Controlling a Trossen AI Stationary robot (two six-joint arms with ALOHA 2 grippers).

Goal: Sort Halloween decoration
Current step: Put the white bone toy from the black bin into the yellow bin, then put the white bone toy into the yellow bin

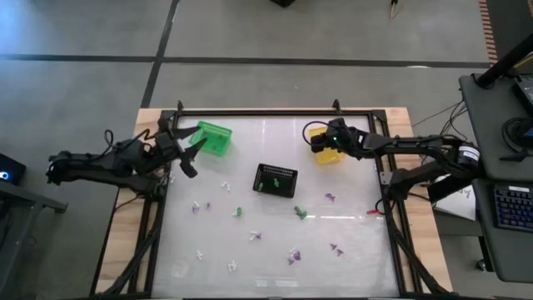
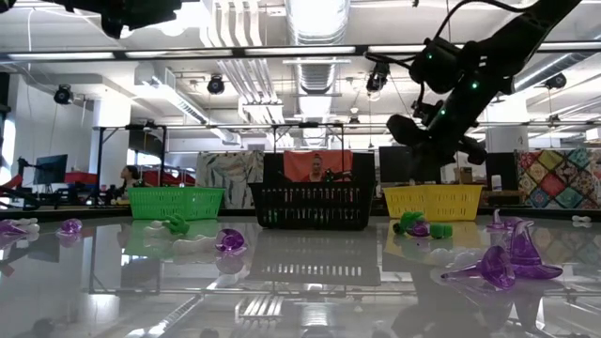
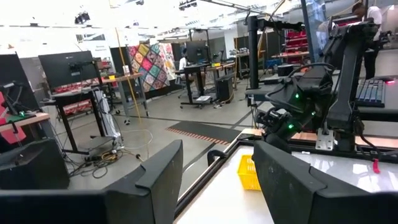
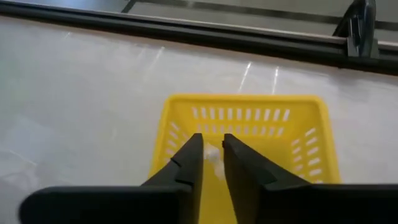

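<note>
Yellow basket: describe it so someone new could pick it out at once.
On the white table, three small baskets stand toward the far edge. The yellow basket is the one on the right side, directly under the right gripper. The green basket and black basket differ from it in colour.

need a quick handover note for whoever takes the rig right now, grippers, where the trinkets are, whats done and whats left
Right gripper: above the yellow basket, fingers a small gap apart, with a white trinket showing in that gap over the basket; whether it is gripped or already dropped I cannot tell.
Left gripper: open, empty, waiting beside the green basket.
Black basket: mid-table.
Done: the green in the black basket, and at most that one white piece.
Left: green, purple and white trinkets lie scattered on the table, in front of the baskets.
</note>
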